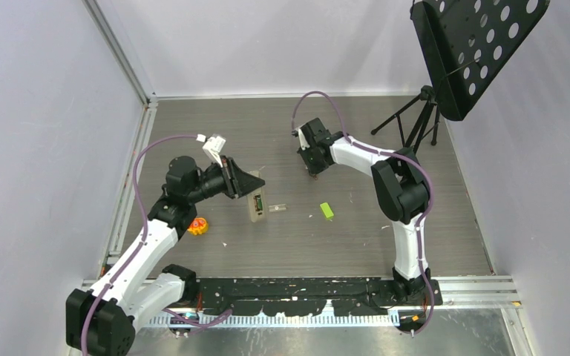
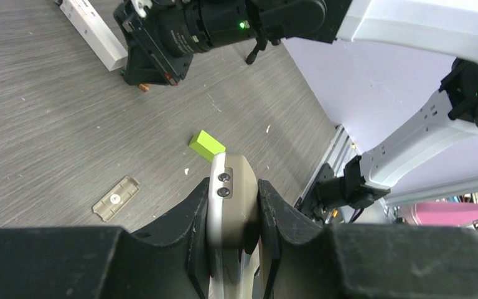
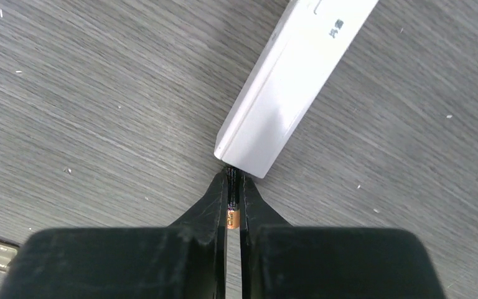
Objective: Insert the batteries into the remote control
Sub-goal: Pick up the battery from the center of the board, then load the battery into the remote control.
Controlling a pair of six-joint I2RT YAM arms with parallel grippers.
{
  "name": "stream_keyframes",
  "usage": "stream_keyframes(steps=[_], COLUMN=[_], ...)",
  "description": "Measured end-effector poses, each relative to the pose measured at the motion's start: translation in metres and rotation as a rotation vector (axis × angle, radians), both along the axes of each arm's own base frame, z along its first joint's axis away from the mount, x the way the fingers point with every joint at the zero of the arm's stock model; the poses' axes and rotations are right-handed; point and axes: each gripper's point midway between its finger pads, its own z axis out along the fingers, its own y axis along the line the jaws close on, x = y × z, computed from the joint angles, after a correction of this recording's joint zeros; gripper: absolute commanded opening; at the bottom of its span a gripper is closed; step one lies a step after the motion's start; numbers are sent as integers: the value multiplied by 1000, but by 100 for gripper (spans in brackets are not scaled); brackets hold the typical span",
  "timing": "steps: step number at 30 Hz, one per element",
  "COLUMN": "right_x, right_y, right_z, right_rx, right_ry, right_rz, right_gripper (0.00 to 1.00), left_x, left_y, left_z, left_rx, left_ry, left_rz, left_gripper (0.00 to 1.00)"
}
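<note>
Top view: the left hand pinches the grey remote near the middle of the worktop. Its loose cover lies just at its 3 o'clock, and a green block lies further that way. The right hand is low at the remote's 1 o'clock.

Left wrist: the remote is held edge-on, so I cannot tell whether any cell is inside.

Right wrist: the fingers pinch a slim dark battery with a copper band, just at the near end of a white remote. The cover is off, and loading itself looks still ahead.

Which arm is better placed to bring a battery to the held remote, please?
Right: the right gripper pinches a dark battery beside the white remote; the left gripper clamps the grey remote.
</note>
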Motion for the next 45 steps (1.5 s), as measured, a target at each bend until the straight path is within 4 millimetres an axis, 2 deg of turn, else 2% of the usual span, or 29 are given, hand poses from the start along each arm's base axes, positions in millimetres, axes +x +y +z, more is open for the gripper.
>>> stream_keyframes(steps=[6, 11, 13, 16, 24, 29, 31, 36, 41, 45], right_x=[-14, -56, -77, -92, -123, -146, -155, -175, -184, -187], right_y=[-6, -13, -10, 6, 76, 104, 113, 127, 135, 137], right_z=[1, 4, 13, 40, 148, 186, 191, 189, 190, 190], right_rx=[20, 48, 71, 133, 486, 634, 665, 665, 668, 667], right_ry=[27, 83, 96, 63, -76, -81, -68, -24, -9, -7], right_rz=[-51, -99, -99, -91, -53, -27, -12, 30, 62, 72], right_gripper=[4, 4, 4, 4, 6, 9, 10, 11, 13, 19], left_x=[14, 25, 28, 30, 32, 30, 30, 30, 30, 30], left_y=[2, 4, 5, 6, 6, 6, 5, 4, 3, 3], left_z=[3, -21, -30, -36, -36, -38, -37, -34, -30, -28], left_rx=[-61, -99, -105, -112, -151, -184, -203, -241, -266, -282], left_ry=[11, 92, 122, 144, 146, 183, 200, 230, 237, 251], left_rz=[81, 156, 174, 191, 211, 218, 221, 226, 226, 227], left_gripper=[0, 0, 0, 0, 0, 0, 0, 0, 0, 0])
